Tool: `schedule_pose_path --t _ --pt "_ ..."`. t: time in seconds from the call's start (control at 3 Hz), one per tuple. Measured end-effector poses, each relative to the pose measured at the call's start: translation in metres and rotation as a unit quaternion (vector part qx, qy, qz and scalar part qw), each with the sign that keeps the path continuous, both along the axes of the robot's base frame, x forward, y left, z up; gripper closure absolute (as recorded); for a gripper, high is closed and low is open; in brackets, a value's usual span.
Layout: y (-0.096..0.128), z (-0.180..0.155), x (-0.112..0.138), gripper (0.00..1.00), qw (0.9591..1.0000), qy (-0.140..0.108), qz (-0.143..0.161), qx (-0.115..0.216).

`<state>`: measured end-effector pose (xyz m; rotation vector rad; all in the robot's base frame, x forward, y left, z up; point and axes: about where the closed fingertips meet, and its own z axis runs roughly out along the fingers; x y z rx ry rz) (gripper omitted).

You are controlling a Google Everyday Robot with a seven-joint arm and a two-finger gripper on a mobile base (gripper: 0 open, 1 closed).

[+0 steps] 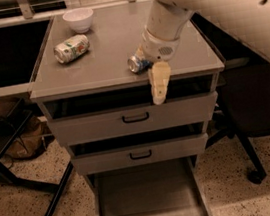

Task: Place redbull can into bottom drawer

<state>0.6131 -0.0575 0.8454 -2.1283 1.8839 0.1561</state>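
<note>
1. Robot arm [220, 1]: white and bulky. It comes in from the upper right and bends down over the bench's front right part.
2. Bench [110, 43]: grey flat top of the drawer unit, carrying two cans and a bowl.
3. Bottom drawer [148, 199]: pulled well out toward the camera, with the flat grey floor and low side walls showing.
4. Top drawer [97, 125] and middle drawer [102, 161]: grey fronts, each with a black handle.
5. Pincer [158, 89]: hangs over the bench's front edge, its tip down in front of the top drawer. It is open, its fingers well apart. Cannot tell exactly how far open it is or whether it grips anything.
6. White-and-green can [71, 48]: on its side, rear left of the bench.
7. White bowl [79, 20]: upright at the back, just behind that can.
8. Redbull can [137, 63]: on its side near the front edge, silver end facing front-left, right against the pincer's upper part.
</note>
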Motion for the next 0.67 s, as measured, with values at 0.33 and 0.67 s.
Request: schedule_pose_path --t 0.33,0.67 --pt "-0.005 0.015 0.036 0.00 0.9997 -0.021 0.001 -0.014" --pt "-0.004 0.033 0.059 0.00 0.9983 -0.048 0.002 -0.033"
